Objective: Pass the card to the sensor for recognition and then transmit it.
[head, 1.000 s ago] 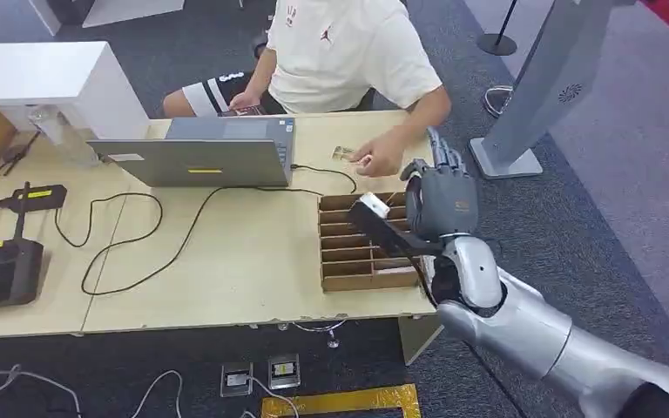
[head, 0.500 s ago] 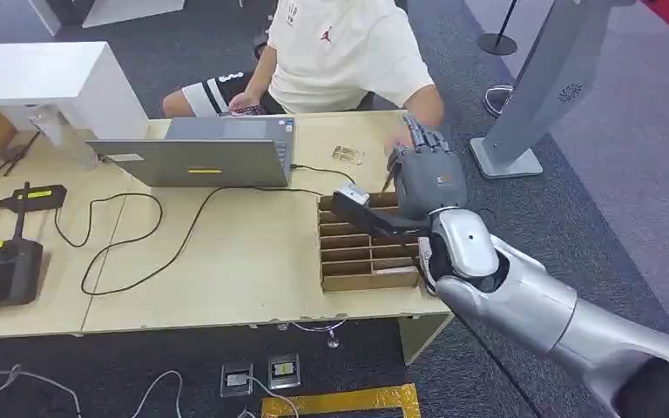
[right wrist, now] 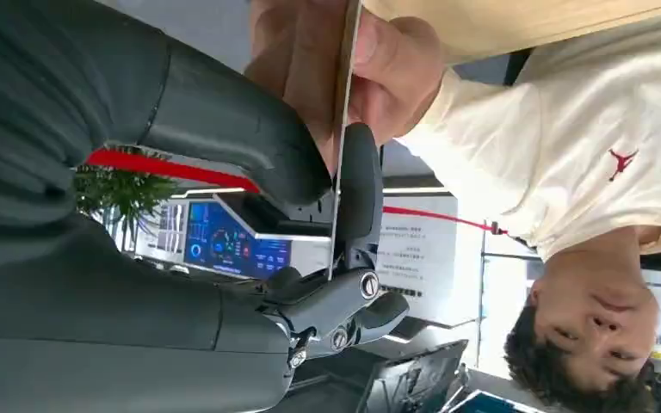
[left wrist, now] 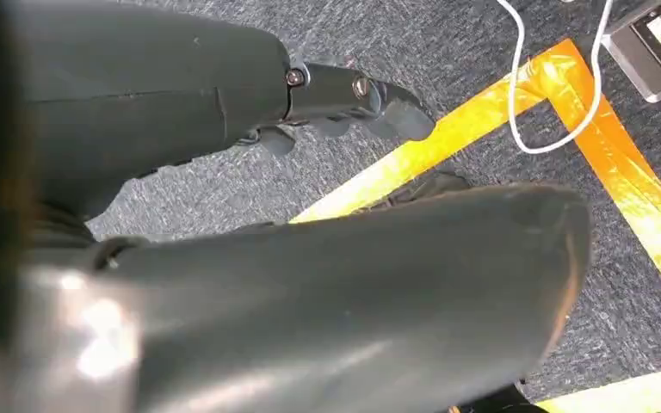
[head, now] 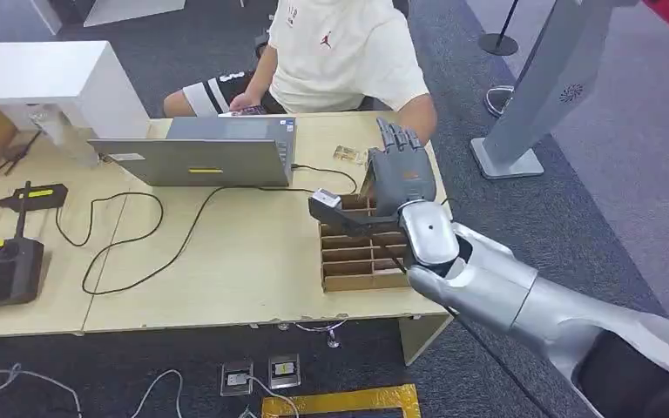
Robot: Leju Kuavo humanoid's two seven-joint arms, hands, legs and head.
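My right hand (head: 398,171) is raised over the far end of the wooden slotted box (head: 357,259), its back toward the head view. In the right wrist view a thin card (right wrist: 341,129) shows edge-on, pinched between my thumb (right wrist: 241,138) and a dark finger (right wrist: 360,176). A person's hand (right wrist: 327,47) grips the same card from the other end. The person (head: 340,52) sits behind the table. Another small card (head: 348,155) lies on the table near the laptop. My left hand (left wrist: 344,95) hangs over the carpet, fingers apart, holding nothing.
A grey laptop (head: 205,157) stands open at the table's back, with black cables trailing across the wood. A black device (head: 0,272) sits at the left edge, and a white box (head: 43,78) behind it. A grey stand (head: 536,87) rises on the right.
My right hand has moved left and farther over the table toward the person. The person's hand, earlier by the card on the table, is now behind my hand.
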